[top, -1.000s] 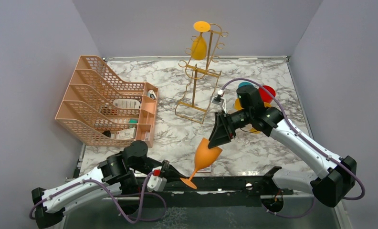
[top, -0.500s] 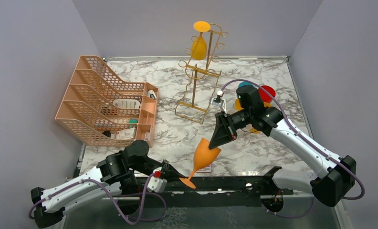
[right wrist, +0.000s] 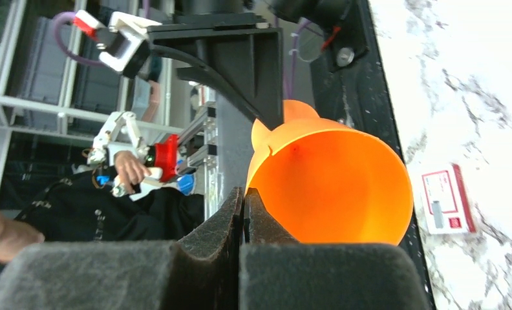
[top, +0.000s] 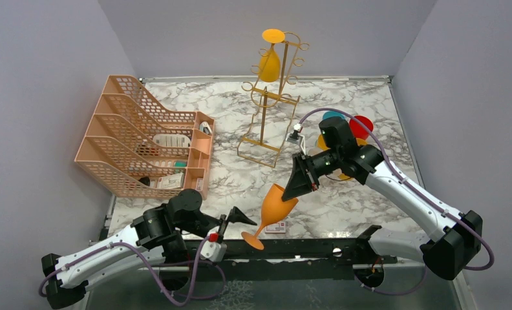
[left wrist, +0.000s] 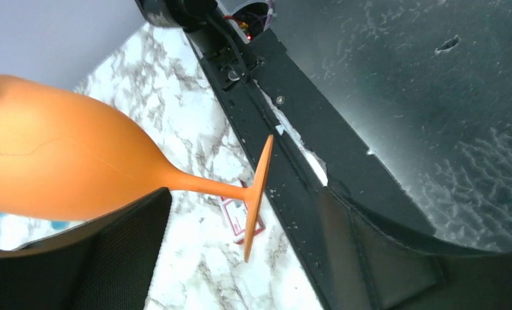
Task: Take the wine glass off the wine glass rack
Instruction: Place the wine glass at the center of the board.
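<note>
1. Top external: the orange wine glass (top: 276, 205) is held tilted over the near edge of the worktop (top: 344, 110), well apart from the wine glass rack (top: 266, 106). Its rim is grasped by the right pincer (top: 297, 187).
2. Left wrist: the left pincer (left wrist: 244, 213) is seen released, and the stem lies between its fingers (left wrist: 111, 258).
3. Right wrist: the fingers (right wrist: 208, 258) are clenched on the rim.

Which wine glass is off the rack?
The orange wine glass, pinched at its rim by the right gripper; the yellow glass hangs inverted on the gold rack.
</note>
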`<act>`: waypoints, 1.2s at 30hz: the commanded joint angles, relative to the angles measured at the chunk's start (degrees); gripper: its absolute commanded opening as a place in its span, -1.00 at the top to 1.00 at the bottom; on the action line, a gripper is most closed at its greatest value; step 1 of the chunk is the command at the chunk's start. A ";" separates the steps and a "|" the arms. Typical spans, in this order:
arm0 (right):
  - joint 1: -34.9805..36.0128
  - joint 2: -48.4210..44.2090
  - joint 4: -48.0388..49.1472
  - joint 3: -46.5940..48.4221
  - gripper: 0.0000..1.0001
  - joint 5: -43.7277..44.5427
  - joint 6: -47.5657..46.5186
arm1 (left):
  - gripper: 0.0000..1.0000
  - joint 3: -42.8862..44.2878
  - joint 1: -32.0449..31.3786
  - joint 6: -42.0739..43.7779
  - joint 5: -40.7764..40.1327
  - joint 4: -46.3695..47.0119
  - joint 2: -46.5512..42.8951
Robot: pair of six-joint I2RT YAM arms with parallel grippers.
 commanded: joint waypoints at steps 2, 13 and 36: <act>0.33 -1.76 -7.37 1.60 0.98 12.43 -3.85 | -0.98 -0.55 0.27 0.11 -3.56 2.90 -1.95; 0.29 -10.92 -12.29 0.45 0.98 34.92 -3.41 | -0.98 -8.91 0.27 -20.78 -32.79 25.25 -11.66; 0.33 -14.59 -26.03 4.27 0.98 62.53 3.41 | -0.98 1.57 4.87 -41.79 -61.36 16.76 -2.23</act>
